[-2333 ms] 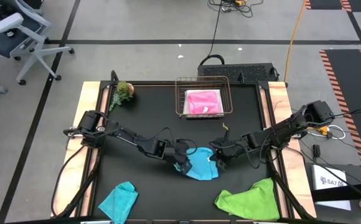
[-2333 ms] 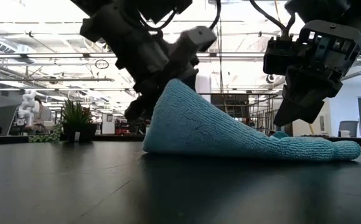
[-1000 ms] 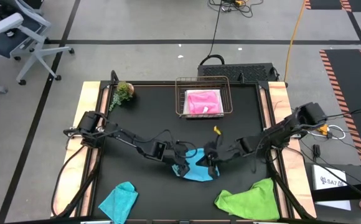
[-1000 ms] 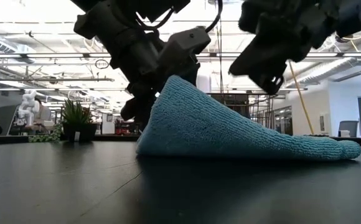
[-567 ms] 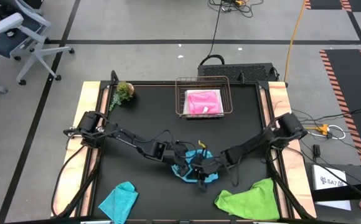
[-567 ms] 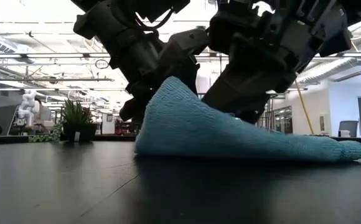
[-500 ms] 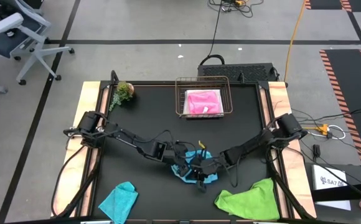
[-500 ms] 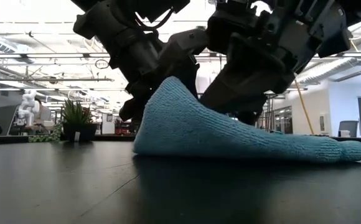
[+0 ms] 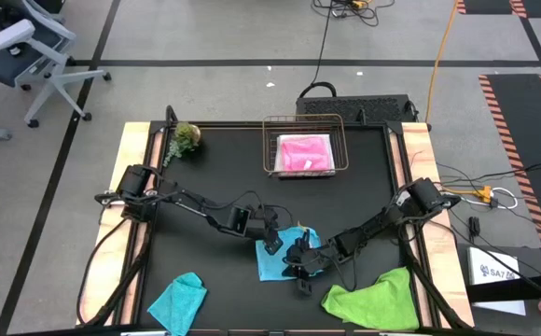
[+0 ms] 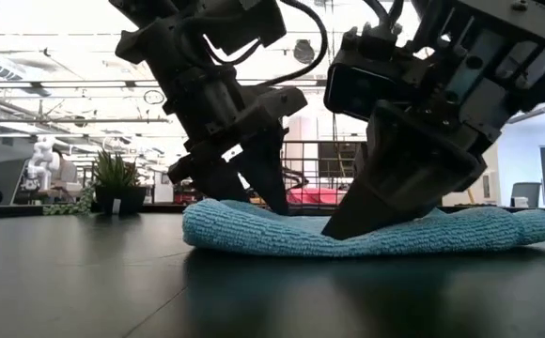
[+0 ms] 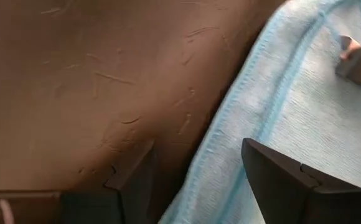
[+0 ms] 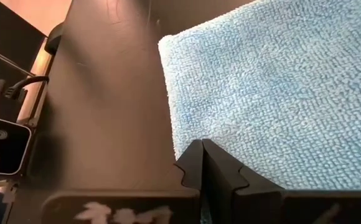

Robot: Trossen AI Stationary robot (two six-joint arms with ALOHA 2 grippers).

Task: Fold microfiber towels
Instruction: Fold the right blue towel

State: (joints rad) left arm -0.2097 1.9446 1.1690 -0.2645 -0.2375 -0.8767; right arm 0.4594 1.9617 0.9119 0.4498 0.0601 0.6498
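On the black table (image 9: 205,159), the pink towel (image 9: 305,152) lies folded in the basket (image 9: 272,140). Our clenched right gripper (image 9: 300,268) presses the blue towel (image 9: 275,265); the left gripper (image 9: 272,245) has released. Teal (image 9: 178,300) and green (image 9: 373,299) towels wait.

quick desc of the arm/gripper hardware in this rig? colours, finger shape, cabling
Both arms are dark, slim and jointed, with black cables looping along them. The left gripper has two flat, dark, wedge-shaped fingers. The right gripper has matching dark fingers tapering to points, under a boxy black wrist housing.

lab | taped floor (image 9: 205,84) | office chair (image 9: 28,47) | cables (image 9: 345,9)
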